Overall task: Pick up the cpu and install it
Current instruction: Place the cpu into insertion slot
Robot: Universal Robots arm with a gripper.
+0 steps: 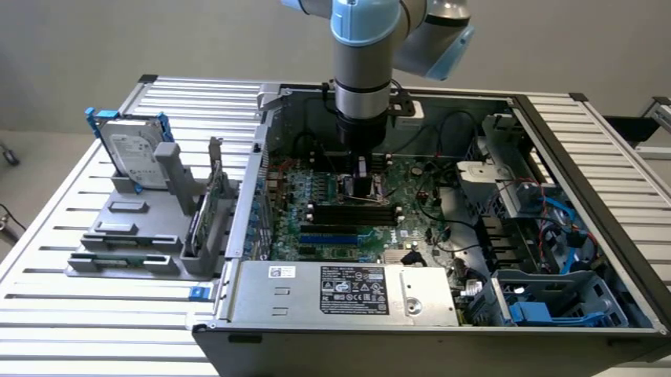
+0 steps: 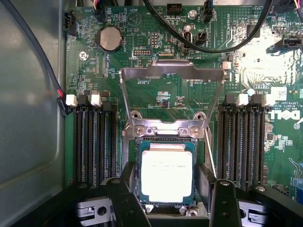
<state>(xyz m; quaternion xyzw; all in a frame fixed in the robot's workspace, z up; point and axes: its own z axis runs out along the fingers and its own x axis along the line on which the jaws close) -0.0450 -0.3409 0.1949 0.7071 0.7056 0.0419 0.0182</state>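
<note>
While the arm (image 1: 365, 47) reaches straight down into the open computer case (image 1: 587, 157), the claw (image 1: 367, 179) hangs low over the green main board (image 1: 419, 216). In the wrist view the cpu (image 2: 166, 172) lies flat in its socket (image 2: 165, 141), silver top up, with the hinged metal frame (image 2: 173, 72) swung up and away from it. The claw is spread wide, one black finger (image 2: 124, 198) at one side of the socket and its mate at the opposite side. A strip of board shows between the cpu and that second finger, and the claw grips nothing. Whether the first finger touches the socket's edge I cannot tell. Rows of memory slots (image 2: 92, 142) run along both sides of the socket, and a round coin battery (image 2: 110, 38) sits further up the board. At the exterior view's left a hard drive (image 1: 134, 153) stands upright in a grey rack (image 1: 126, 236) on the slatted table (image 1: 47, 259), well apart from the claw.
</note>
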